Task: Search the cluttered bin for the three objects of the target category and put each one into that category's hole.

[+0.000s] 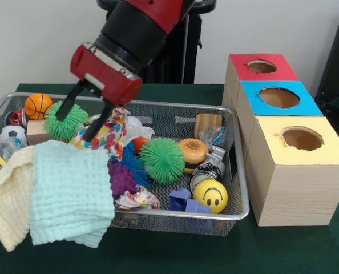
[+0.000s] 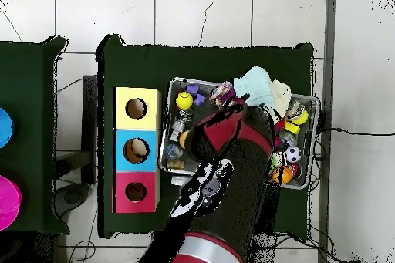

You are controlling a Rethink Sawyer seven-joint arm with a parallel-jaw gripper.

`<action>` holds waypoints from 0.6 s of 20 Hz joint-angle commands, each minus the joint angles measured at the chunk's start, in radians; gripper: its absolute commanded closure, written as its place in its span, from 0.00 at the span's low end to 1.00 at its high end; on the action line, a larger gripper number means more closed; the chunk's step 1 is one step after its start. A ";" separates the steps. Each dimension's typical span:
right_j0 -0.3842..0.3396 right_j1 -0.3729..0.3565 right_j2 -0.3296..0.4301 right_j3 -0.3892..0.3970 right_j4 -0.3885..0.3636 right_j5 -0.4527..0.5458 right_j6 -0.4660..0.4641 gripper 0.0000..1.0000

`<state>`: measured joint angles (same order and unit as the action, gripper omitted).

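The silver wire-mesh bin (image 1: pixel 181 214) is full of toys. My gripper (image 1: pixel 85 114) is open and hangs low over the bin's back left. One finger is above a green spiky ball (image 1: pixel 62 123), the other above a patterned cloth knot (image 1: pixel 109 137). No plush animal shows; they are hidden in the clutter. The red-topped hole (image 1: pixel 262 66) is on the farthest box to the right of the bin. It also shows in the overhead view (image 2: pixel 136 192). There my arm covers the middle of the bin and hides the gripper.
The blue-topped hole (image 1: pixel 279 97) and the yellow-topped hole (image 1: pixel 302 138) sit in front of the red one. A mint cloth (image 1: pixel 72 194) and a cream cloth (image 1: pixel 7 200) hang over the bin's front left rim. A second green spiky ball (image 1: pixel 161 160), a burger toy (image 1: pixel 192 153) and a smiley ball (image 1: pixel 210 195) lie inside.
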<state>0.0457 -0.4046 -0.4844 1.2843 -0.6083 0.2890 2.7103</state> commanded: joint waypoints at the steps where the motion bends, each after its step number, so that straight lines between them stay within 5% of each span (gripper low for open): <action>1: -0.050 0.151 -0.003 -0.033 0.043 -0.083 0.179 0.00; 12: -0.070 0.298 -0.030 -0.010 0.122 -0.231 0.204 0.00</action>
<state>-0.0187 -0.2278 -0.5541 1.2577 -0.5679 0.1379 2.7105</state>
